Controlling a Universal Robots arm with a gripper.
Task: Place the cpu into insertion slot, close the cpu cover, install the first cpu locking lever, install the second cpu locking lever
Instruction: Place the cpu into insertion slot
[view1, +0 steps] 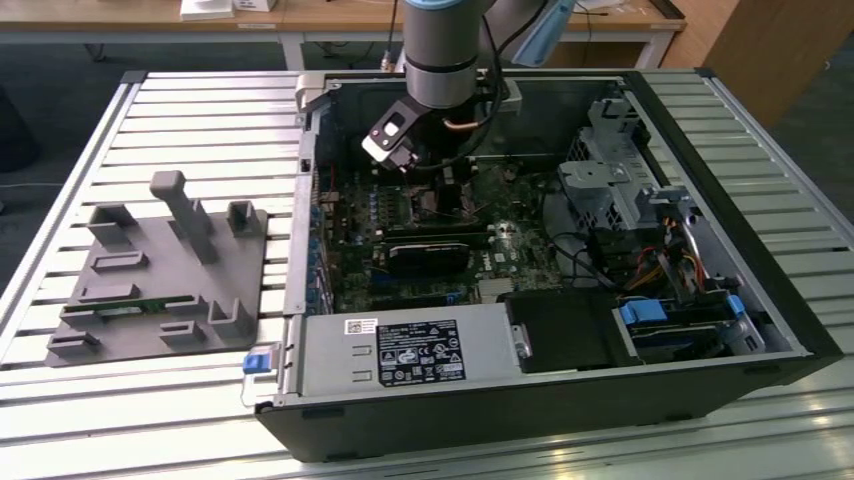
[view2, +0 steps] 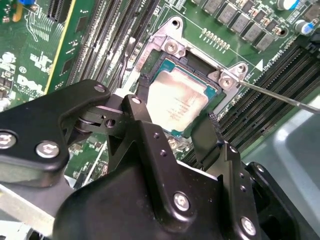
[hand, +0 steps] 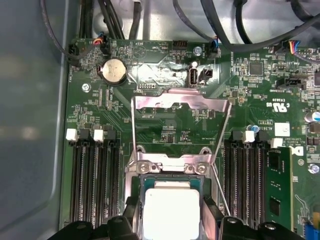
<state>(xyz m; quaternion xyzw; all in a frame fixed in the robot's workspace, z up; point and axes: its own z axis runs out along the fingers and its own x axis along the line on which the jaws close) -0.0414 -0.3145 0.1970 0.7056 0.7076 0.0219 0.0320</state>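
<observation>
Silver-grey cpu (view2: 177, 102): lies flat within the insertion slot (view2: 159, 61), directly beneath me
gripper (view2: 176, 114): mine; one jaw beside each of two opposite cpu edges, those facing the memory slots (hand: 92, 175); pinching or just off, I cannot tell
cpu cover (hand: 180, 101): standing open, hinged at a third edge; outside the line between my jaws

Open cpu cover (hand: 180, 100) and memory slots (hand: 95, 175) hem the insertion slot (hand: 170, 177).
</observation>
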